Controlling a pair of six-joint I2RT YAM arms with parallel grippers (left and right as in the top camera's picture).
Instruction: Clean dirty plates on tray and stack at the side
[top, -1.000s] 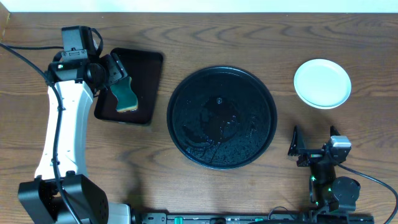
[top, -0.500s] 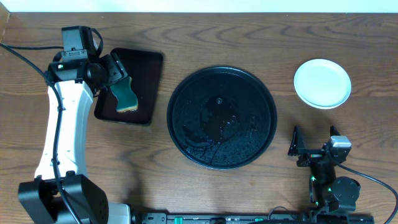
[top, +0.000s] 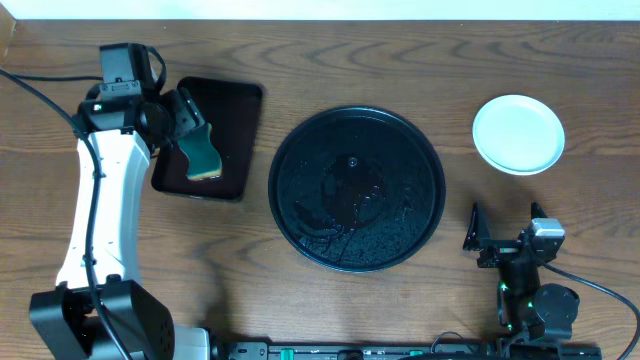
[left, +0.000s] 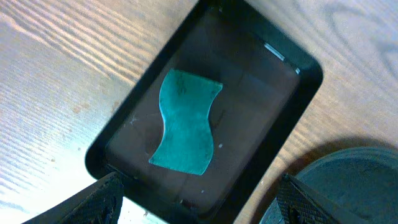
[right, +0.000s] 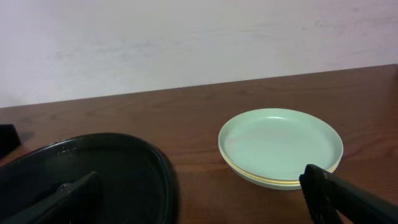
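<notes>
**Plates stacked beside the tray, both grippers wide**

Nearest you, your right gripper (top: 504, 215) sat with its fingers spread wide. Beyond it lay the large round speckled black tray (top: 356, 188). The small round pastel plates (right: 280, 146) were stacked to its right, clear of it, mint on top and probably three. Farthest, your left gripper (left: 198, 186) hung wide above the teal wavy sponge (left: 186, 121) in the small rectangular black tray (left: 261, 112).

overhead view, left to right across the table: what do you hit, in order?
small rectangular black tray with the green sponge in it → large round black tray → stack of plates. Both arms are left out because they overlap these.
</notes>
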